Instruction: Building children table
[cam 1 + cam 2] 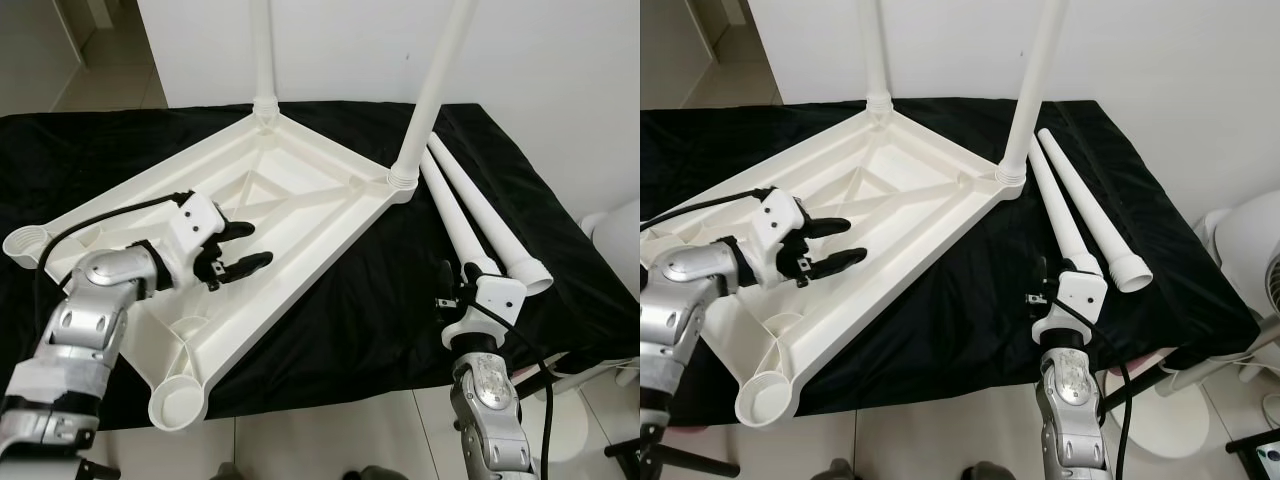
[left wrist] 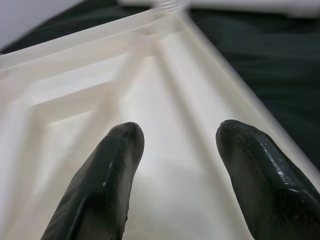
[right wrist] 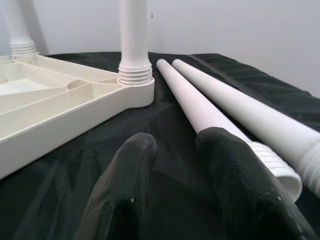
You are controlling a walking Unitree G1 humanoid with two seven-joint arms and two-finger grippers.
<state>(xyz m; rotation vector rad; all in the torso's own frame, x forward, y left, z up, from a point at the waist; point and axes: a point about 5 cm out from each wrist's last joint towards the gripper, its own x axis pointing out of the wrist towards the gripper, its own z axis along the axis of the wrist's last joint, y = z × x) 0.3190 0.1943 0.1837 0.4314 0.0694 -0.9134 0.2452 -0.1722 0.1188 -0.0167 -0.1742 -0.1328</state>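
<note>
A white table top [image 1: 300,200] is seen lying upside down on a black cloth [image 1: 380,300]. Two white legs are already screwed in and stand straight up: one leg [image 1: 262,50] at the far corner, at about 12 o'clock, and a second leg [image 1: 435,85] at the corner toward 2 o'clock. Two loose legs [image 1: 470,215] are laid side by side on the cloth at about 3 o'clock, just beside that corner, touching or nearly touching each other. Two empty round sockets are seen: one [image 1: 178,403] at 7 o'clock, sticking out past the near edge of the cloth, and one [image 1: 25,243] at 9 o'clock.

The left gripper [image 1: 245,247] is held over the ribbed inside of the table top, with its fingers [image 2: 112,170] spread wide and nothing held. The right gripper [image 3: 172,150] is placed low over the cloth at 4 o'clock, just beside the threaded end of the nearer loose leg [image 3: 200,107]. Its fingers [image 3: 125,185] are kept narrowly apart and nothing is held. Bare cloth is left open between the table top's edge and the right gripper.
</note>
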